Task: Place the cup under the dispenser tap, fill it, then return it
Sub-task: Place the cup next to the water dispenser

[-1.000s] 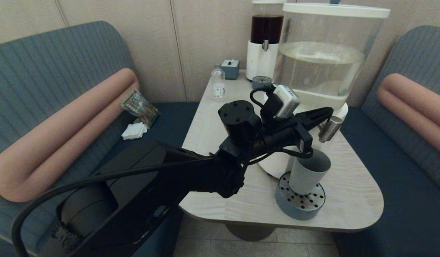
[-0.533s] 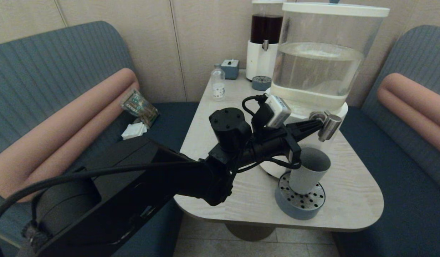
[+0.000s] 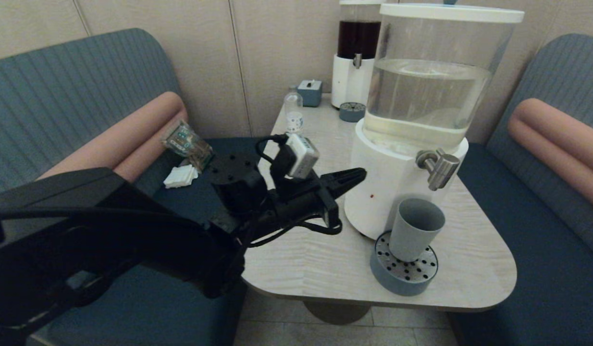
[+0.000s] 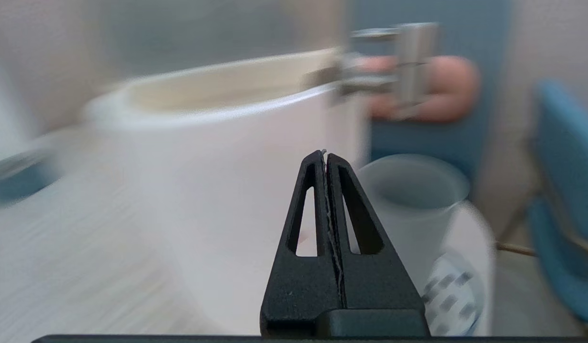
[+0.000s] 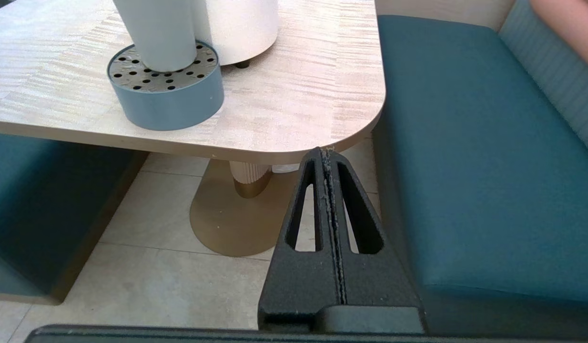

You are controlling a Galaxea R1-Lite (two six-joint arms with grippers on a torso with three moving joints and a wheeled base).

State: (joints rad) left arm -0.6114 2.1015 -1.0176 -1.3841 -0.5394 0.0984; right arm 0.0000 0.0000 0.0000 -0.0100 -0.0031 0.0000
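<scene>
The grey-blue cup (image 3: pixel 414 234) stands upright on the round perforated drip tray (image 3: pixel 404 273), directly below the brushed-metal dispenser tap (image 3: pixel 438 167) of the large white-based water dispenser (image 3: pixel 388 187). My left gripper (image 3: pixel 359 174) is shut and empty, hovering above the table to the left of the dispenser base, apart from cup and tap. In the left wrist view the cup (image 4: pixel 413 209) and tap (image 4: pixel 408 64) lie beyond the shut gripper (image 4: pixel 325 155). My right gripper (image 5: pixel 326 153) is shut and parked low by the table's near corner, with the cup (image 5: pixel 158 33) on the drip tray (image 5: pixel 165 93) ahead.
A dark-liquid dispenser (image 3: pixel 356 53) with its small drip tray (image 3: pixel 352 111) stands at the back of the table (image 3: pixel 315 259), next to a small clear bottle (image 3: pixel 293 113) and a small blue box (image 3: pixel 310 92). Blue benches with pink bolsters flank the table; packets (image 3: pixel 187 142) lie on the left bench.
My left arm has pulled back left and away from the tap, from beside the tap handle to the left of the dispenser base. The cup stays on the drip tray.
</scene>
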